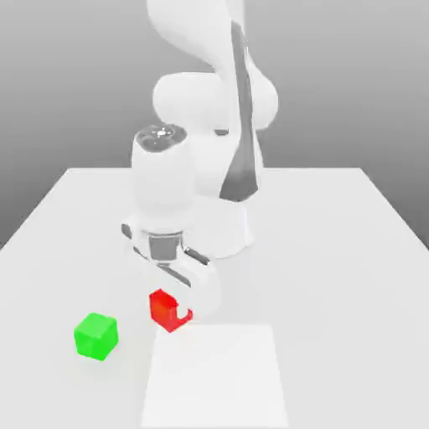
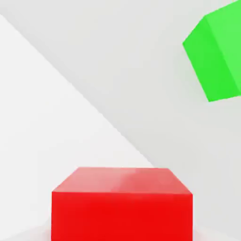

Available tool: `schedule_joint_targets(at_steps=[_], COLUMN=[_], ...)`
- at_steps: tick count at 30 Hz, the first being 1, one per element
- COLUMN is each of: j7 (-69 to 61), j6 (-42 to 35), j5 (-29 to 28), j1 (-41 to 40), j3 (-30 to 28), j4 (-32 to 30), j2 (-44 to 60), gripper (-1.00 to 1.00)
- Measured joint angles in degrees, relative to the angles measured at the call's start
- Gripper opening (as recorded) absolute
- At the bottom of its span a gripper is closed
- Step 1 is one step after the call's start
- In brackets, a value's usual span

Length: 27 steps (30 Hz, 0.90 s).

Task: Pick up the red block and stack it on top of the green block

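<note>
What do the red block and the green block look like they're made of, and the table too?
Small red cube: looks like hard plastic or painted wood, a uniform matte colour with crisp edges. Small green cube: same flat, even finish, so likely the same material. Pale flat tabletop: smooth and matte, perhaps laminate. These are rendered surfaces, so it is a guess.

**Even, soft light; clean renders with faint shadows**

You are looking at bright, diffuse lighting with no single strong source. The white bench [image 1: 335, 243] is almost washed out, and the backdrop behind it grades from lighter grey at the top to dark grey near the bench's far edge. Shadows are weak: only a pale grey patch lies under the arm [image 1: 201, 167] near the red block [image 1: 164, 308]. The green block [image 1: 95, 336] shows a lighter top and darker sides, so light falls mostly from above. In the hand view, edges are crisp, and the red block's top carries a pale sheen.
</note>
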Motion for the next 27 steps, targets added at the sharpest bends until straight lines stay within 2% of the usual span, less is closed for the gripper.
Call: schedule_joint_targets(at_steps=[15, 23, 24, 27], j7=[-29.09, -36.08, -36.61, -36.61], j6=[-10.21, -0.62, 0.66, 0.66], j5=[-2.34, 3.58, 4.32, 4.32], j1=[-5.03, -5.9, -6.11, -6.11], j3=[-11.73, -10.95, -10.62, -10.62], j4=[9.49, 10.92, 10.94, 10.94], j2=[-0.8, 10.42, 11.78, 11.78], gripper=[-1.0, -1.0, 1.0, 1.0])
